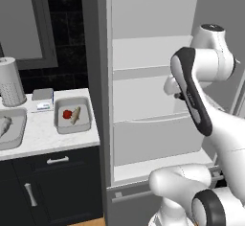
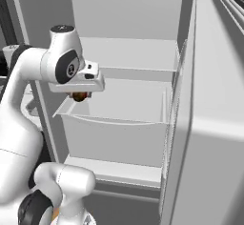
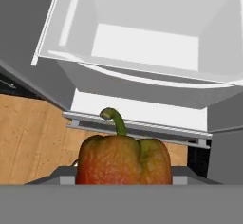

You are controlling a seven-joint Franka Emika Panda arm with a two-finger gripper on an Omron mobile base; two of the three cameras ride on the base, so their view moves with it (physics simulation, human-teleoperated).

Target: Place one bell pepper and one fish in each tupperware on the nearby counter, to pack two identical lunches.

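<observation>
Jaws (image 2: pixel 80 97) pinch pepper (image 3: pixel 124 159) in front of open fridge (image 2: pixel 143 76), above drawer (image 2: pixel 114 124). In hand view pepper upright, stem curving up-left, long axis along stem.

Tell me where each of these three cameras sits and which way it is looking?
Left base view: behind the arm's left, facing the open fridge and counter; white arm at right.
Right base view: behind the arm's right, looking into the fridge; arm at left, hand holding something orange.
Hand view: on the hand, looking down past the bell pepper it grips at the fridge drawer and wooden floor.
Both base views share fridge and arm.
</observation>
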